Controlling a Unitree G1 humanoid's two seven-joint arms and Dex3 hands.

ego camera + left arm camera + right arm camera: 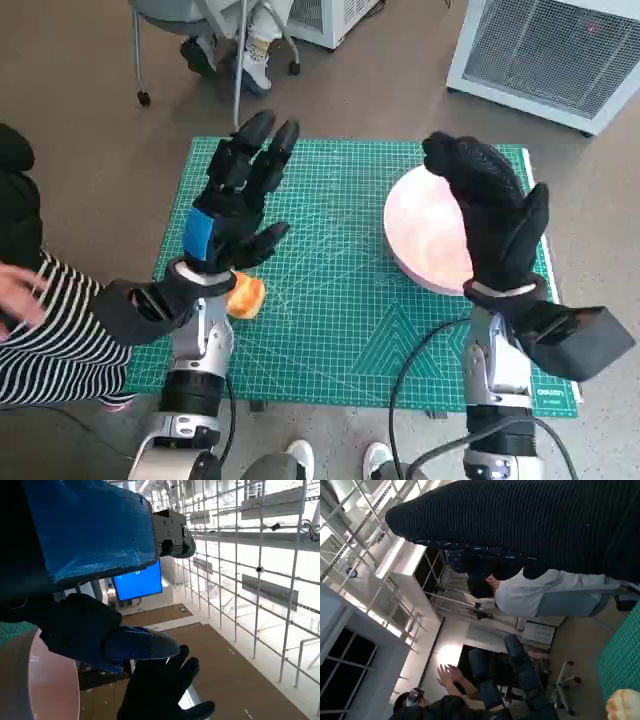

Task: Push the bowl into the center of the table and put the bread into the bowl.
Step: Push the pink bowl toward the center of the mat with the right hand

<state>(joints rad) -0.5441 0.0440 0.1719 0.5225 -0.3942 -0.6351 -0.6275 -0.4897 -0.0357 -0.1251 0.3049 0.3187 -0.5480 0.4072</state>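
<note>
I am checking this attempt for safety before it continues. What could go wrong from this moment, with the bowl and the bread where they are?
1. The pink bowl sits near the mat's right edge, with the right hand over its outer side; an off-centre push could tip or spin it rather than slide it.
2. The bread lies partly hidden under the left hand, close to the wrist, so a grasp may miss it or knock it toward the table's edge.

The left hand [235, 205] is black, its back wrapped in blue tape [198, 233], on a pale silver forearm [195, 365] with a black cuff. The right hand [492, 215] wears a black knitted glove; black cables [415, 355] loop beside its pale forearm [495, 375].
</note>
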